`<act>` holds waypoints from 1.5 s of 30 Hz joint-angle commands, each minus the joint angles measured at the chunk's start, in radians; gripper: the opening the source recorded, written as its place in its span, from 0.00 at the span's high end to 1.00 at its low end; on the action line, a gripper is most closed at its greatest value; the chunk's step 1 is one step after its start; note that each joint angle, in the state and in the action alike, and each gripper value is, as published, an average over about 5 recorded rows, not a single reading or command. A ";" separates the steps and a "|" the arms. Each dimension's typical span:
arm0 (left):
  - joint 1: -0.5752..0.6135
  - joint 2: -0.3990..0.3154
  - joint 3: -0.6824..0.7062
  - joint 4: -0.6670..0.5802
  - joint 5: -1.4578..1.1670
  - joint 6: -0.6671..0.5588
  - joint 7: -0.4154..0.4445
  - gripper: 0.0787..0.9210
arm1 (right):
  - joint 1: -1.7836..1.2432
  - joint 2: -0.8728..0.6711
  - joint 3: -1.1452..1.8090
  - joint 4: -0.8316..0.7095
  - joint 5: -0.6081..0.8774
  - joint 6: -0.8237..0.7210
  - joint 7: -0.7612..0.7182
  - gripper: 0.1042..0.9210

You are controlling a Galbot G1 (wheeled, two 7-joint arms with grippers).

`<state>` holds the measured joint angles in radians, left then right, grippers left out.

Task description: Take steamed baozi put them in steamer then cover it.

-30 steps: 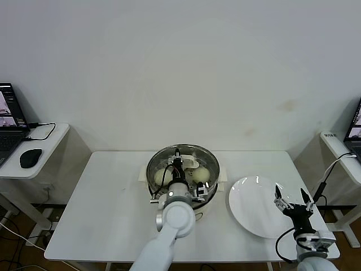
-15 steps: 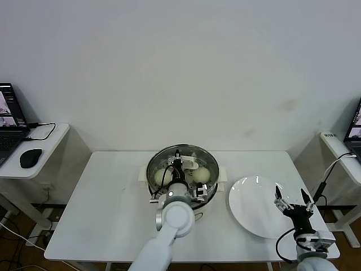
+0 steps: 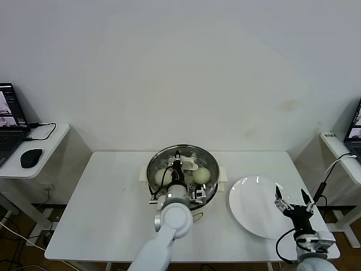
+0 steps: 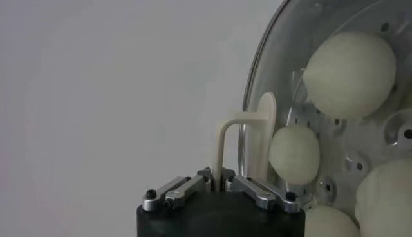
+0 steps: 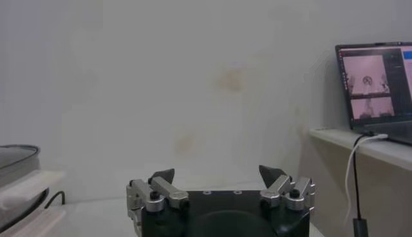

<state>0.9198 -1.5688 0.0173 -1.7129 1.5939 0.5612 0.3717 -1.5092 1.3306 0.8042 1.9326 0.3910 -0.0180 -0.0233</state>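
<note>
Baozi: the steamed baozi (image 4: 349, 74) lie inside the steamer (image 3: 183, 169) on its perforated tray; the left wrist view shows four of them through the glass.
Cover: the cover (image 3: 203, 160) sits over the pot, its cream-white handle (image 4: 241, 145) at centre; whether the rim is seated all round I cannot tell.
Left gripper: the left gripper (image 4: 222, 182) stands over the pot, fingers pressed together on the cover's handle.
Right gripper: the right gripper (image 3: 294, 201) waits with fingers spread over the edge of the white plate (image 3: 254, 212), well apart from the steamer.
Risk, release: if the fingers part while the cover is tilted or off centre, the glass could drop and slide off the rim.
Risk, withdrawal: lifting away before a full release could drag the cover up or tip it.
Risk, base: a sideways pull could shift the steamer on the table (image 3: 107, 209).
</note>
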 commanded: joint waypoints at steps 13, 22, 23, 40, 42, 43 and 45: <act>0.017 0.005 -0.005 -0.005 -0.018 -0.033 -0.022 0.92 | 0.001 0.000 0.001 -0.002 -0.001 0.004 0.000 0.12; 0.028 0.017 0.003 -0.100 -0.037 -0.031 0.004 0.71 | 0.003 0.001 0.000 -0.006 -0.001 0.003 0.000 0.12; 0.030 0.019 0.005 -0.111 -0.038 -0.030 0.005 0.68 | 0.004 0.001 0.000 -0.006 -0.001 0.003 0.000 0.12; 0.136 0.073 0.037 -0.309 -0.078 -0.023 0.079 0.13 | -0.005 -0.004 0.002 -0.015 -0.002 -0.005 0.000 0.12; 0.158 0.081 0.034 -0.336 -0.083 -0.024 0.080 0.12 | -0.007 -0.007 0.001 -0.014 0.000 -0.005 0.000 0.12; 0.168 0.086 0.029 -0.355 -0.090 -0.024 0.081 0.12 | -0.010 -0.009 0.001 -0.012 0.002 -0.006 -0.001 0.12; 0.193 0.102 0.010 -0.407 -0.114 -0.024 0.078 0.12 | -0.019 -0.014 0.000 -0.004 0.005 -0.010 -0.002 0.12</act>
<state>1.0275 -1.4988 0.0505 -1.9585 1.5187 0.5376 0.4326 -1.5169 1.3237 0.8059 1.9200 0.3910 -0.0230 -0.0239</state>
